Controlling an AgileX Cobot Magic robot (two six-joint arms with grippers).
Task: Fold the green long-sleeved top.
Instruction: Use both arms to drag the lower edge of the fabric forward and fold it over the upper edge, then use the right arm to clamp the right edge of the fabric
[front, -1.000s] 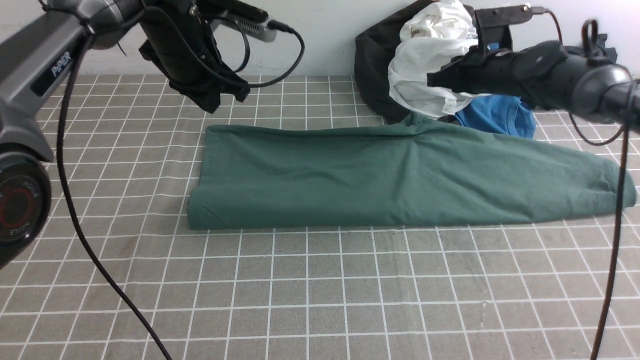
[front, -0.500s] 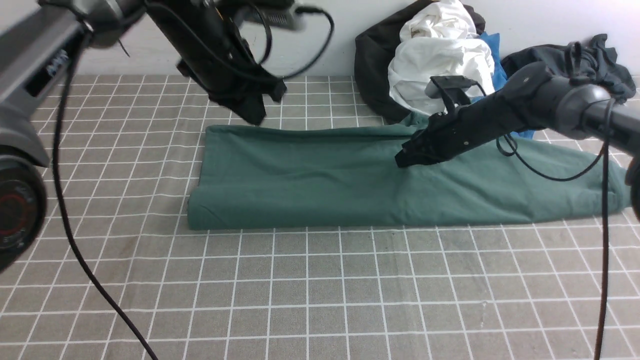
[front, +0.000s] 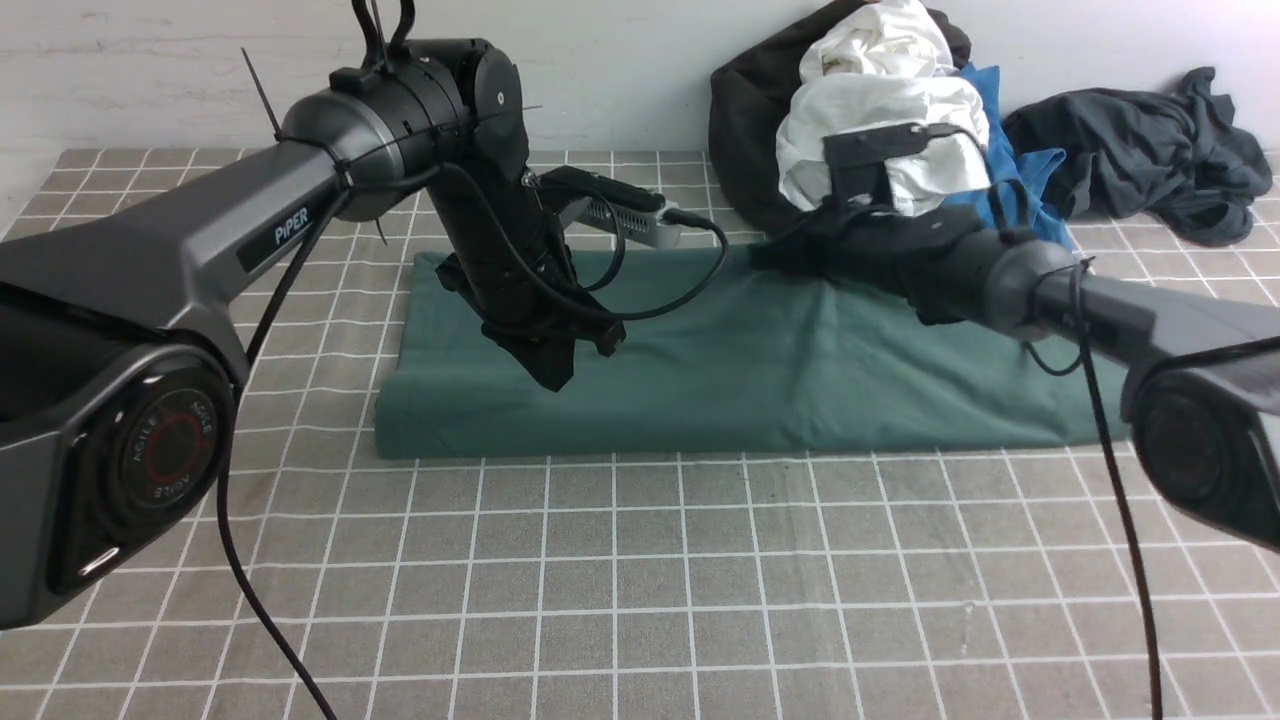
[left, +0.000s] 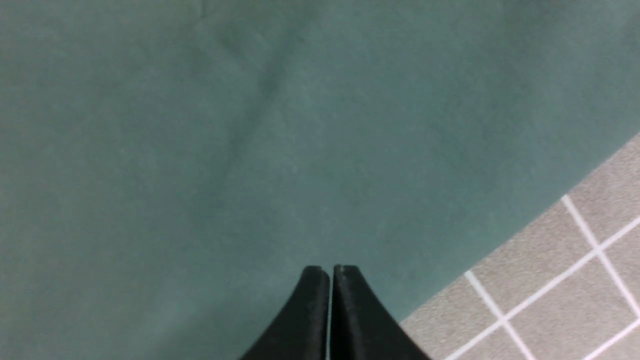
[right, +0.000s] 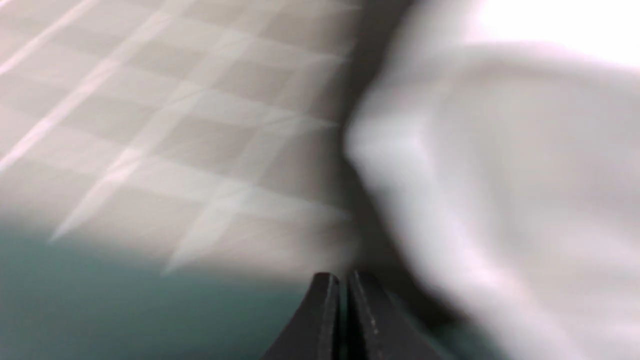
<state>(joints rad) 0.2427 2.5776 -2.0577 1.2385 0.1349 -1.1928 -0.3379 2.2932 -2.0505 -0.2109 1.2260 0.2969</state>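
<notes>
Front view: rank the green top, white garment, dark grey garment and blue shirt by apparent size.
1. green long-sleeved top.
2. white garment and dark grey garment, about alike.
3. blue T-shirt, mostly hidden.

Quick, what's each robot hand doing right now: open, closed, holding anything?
Left gripper: fingers closed, holding nothing, just over the green top.
Right gripper: fingers closed, holding nothing.
</notes>
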